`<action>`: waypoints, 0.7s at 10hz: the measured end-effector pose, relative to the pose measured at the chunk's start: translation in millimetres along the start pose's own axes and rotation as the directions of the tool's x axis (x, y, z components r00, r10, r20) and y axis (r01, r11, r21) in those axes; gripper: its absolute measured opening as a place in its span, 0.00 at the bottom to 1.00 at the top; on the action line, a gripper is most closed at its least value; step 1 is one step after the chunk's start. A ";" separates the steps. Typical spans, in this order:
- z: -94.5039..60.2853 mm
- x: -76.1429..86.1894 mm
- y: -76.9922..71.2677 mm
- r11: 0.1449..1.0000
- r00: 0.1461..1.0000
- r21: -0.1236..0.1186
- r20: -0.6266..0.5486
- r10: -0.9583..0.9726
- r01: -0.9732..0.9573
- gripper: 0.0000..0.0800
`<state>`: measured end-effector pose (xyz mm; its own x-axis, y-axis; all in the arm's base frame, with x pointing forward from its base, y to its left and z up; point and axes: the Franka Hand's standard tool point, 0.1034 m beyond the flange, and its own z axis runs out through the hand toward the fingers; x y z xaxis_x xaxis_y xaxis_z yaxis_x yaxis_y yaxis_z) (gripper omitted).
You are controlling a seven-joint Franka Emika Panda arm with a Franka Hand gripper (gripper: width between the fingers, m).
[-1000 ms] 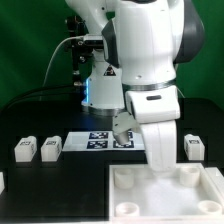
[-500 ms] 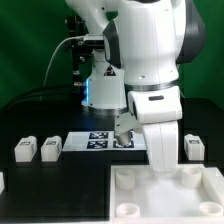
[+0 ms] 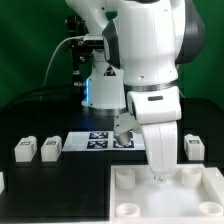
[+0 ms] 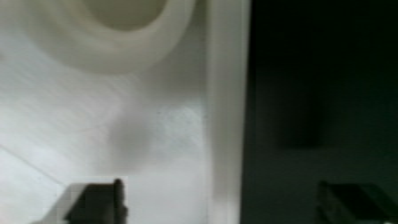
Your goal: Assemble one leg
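The large white panel (image 3: 170,200) lies at the front right, with round sockets at its corners. My gripper (image 3: 160,176) hangs low over the panel's far edge, between two sockets. In the wrist view the gripper (image 4: 222,203) is open wide and empty. One dark fingertip (image 4: 98,203) is over the white panel (image 4: 107,110) and the other is over the black table. A round socket (image 4: 125,20) shows ahead. Two small white legs (image 3: 25,149) (image 3: 50,148) stand on the exterior view's left, one leg (image 3: 195,148) on its right, apart from the gripper.
The marker board (image 3: 100,140) lies flat behind the panel, partly hidden by my arm. Another small white block (image 3: 2,180) sits at the exterior view's left edge. The robot base and cables stand at the back.
My gripper has sunk a little toward the panel's far edge. The panel has shifted slightly to the right; the legs have not moved.
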<state>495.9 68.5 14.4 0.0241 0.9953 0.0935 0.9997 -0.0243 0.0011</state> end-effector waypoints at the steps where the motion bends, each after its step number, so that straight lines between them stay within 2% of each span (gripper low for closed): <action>1: 0.0 -0.2 0.0 1.000 1.000 0.000 0.000 0.000 0.000 0.76; 2: 0.0 -0.3 0.0 1.000 1.000 0.000 0.000 0.001 -0.001 0.80; 7: -0.1 -1.2 0.2 1.000 1.000 0.000 0.000 0.003 -0.003 0.81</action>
<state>496.1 67.3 14.4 0.0266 0.9953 0.0935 0.9996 -0.0268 0.0010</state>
